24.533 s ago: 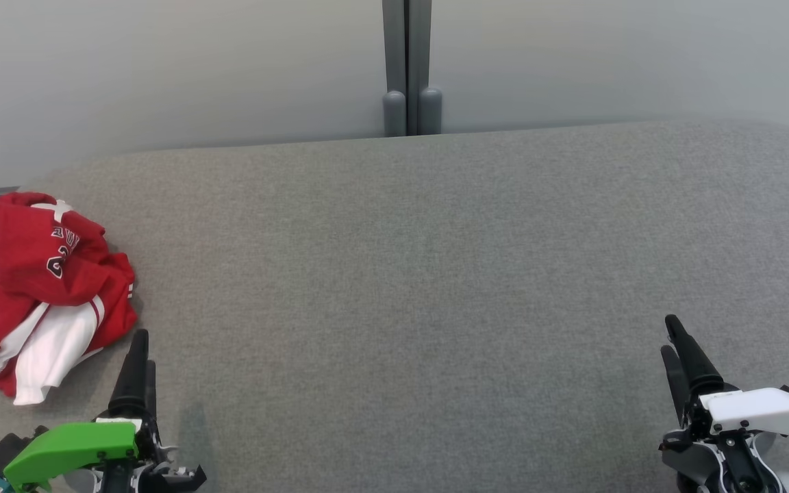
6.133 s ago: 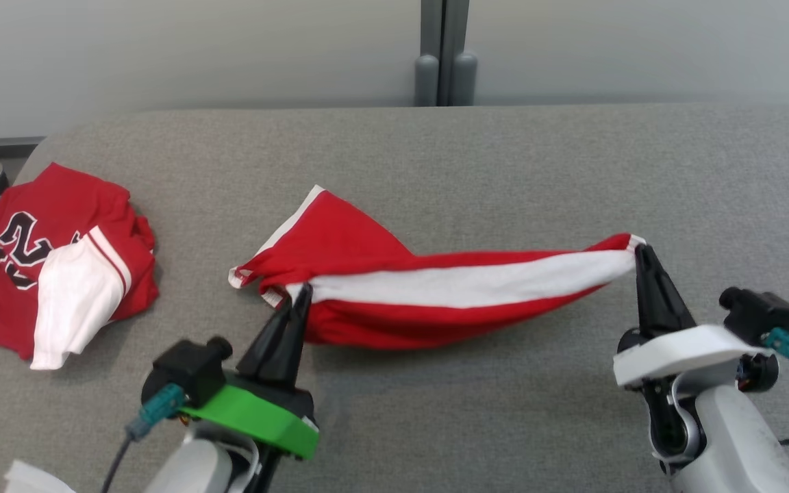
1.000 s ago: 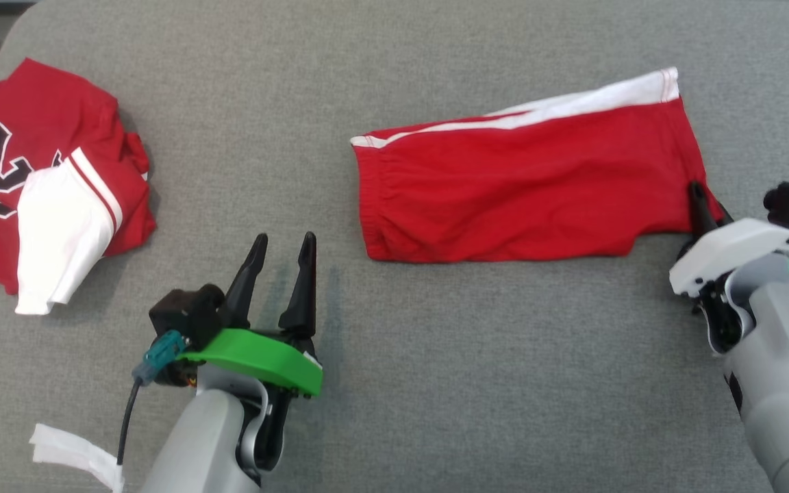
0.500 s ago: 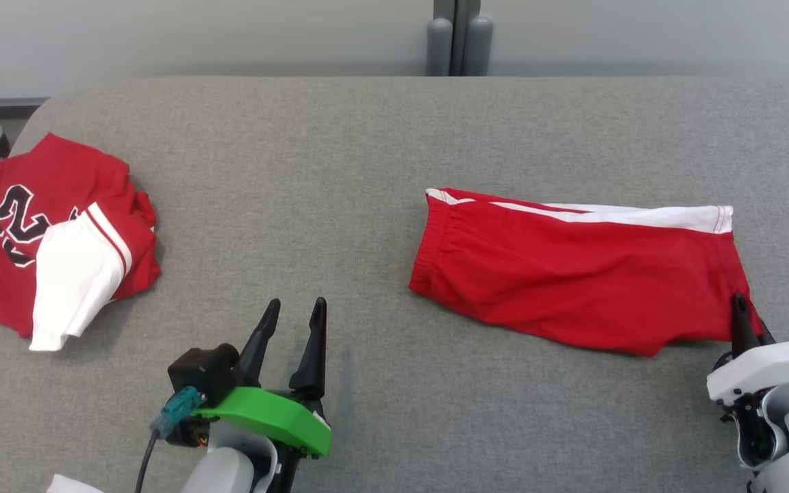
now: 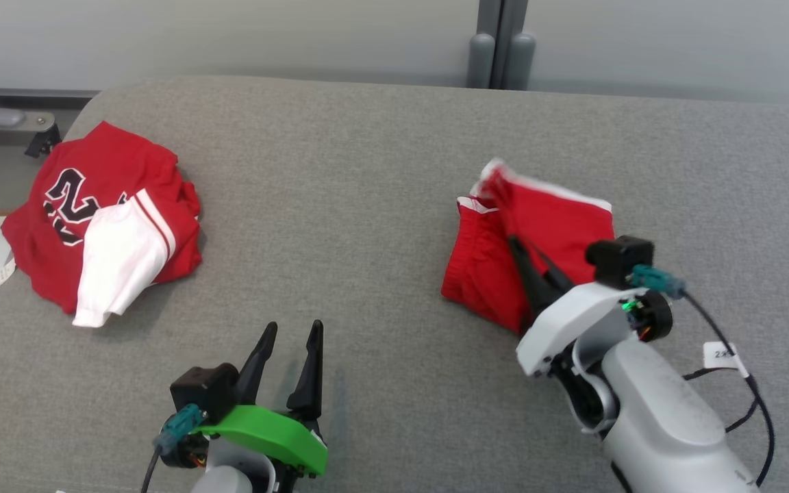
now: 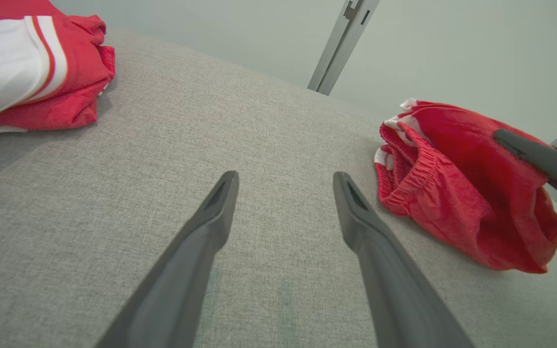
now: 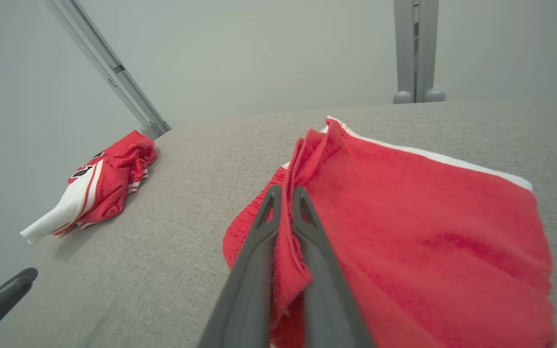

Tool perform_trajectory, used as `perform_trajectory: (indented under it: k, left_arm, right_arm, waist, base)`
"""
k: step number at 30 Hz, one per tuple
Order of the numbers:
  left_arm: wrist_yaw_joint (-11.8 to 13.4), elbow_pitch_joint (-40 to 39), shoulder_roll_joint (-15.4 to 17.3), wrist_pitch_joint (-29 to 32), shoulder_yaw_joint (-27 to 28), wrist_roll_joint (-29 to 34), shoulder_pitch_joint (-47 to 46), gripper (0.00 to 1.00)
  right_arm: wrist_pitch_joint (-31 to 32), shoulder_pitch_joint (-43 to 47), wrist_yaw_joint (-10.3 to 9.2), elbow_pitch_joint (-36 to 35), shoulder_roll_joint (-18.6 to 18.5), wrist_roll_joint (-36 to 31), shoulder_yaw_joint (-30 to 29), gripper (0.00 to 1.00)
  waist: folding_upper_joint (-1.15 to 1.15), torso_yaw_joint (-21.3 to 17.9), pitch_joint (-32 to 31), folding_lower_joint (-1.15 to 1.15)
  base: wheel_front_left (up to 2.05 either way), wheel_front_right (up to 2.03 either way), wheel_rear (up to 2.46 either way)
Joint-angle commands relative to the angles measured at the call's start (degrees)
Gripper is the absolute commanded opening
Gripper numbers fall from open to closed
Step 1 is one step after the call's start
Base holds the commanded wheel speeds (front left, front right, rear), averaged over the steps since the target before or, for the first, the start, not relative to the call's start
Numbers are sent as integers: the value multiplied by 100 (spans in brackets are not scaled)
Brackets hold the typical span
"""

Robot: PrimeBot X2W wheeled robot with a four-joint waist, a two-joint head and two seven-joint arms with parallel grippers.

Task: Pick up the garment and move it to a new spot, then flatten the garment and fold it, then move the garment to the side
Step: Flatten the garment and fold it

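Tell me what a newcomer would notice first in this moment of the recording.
The red shorts lie doubled over in a bright heap at the right of the grey surface, with the right gripper shut on a pinch of their cloth. Next comes the crumpled red-and-white jersey at the far left edge. The left gripper is open and empty over bare surface near the front.
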Motion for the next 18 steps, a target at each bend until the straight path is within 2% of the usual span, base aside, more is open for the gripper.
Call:
perform_trajectory:
  k: [1,4,8,11,13,18]
  left_arm:
    - [11,25,22,-4,7,88,35,100]
    - [11,78,23,-4,56,166,-7,100]
    - [11,100,22,-4,241,300,-2,100]
    - [11,66,39,-4,377,449,22,100]
    - [11,40,47,-4,504,513,54,100]
    - [11,-78,83,-4,860,882,101,100]
  right_arm:
    - [-72,54,-4,83,-30,177,284,21]
    - [-314,139,-4,209,-24,684,1054,100]
    - [-590,77,-4,327,-29,1005,1673,100]
    - [-697,-45,-4,391,-30,928,1710,100]
    - [-714,-99,-4,369,-29,773,1473,100]
    - [-721,134,-4,-168,-27,-151,234,100]
  waist:
    - [0,130,16,0]
    - [0,207,14,0]
    - [0,178,2,0]
    - [0,73,-17,0]
    - [0,-20,-30,0]
    - [0,-257,-66,0]
  base:
    - [0,0,0]
    - [0,0,0]
    - [0,0,0]
    - [0,0,0]
    - [0,0,0]
    - [0,0,0]
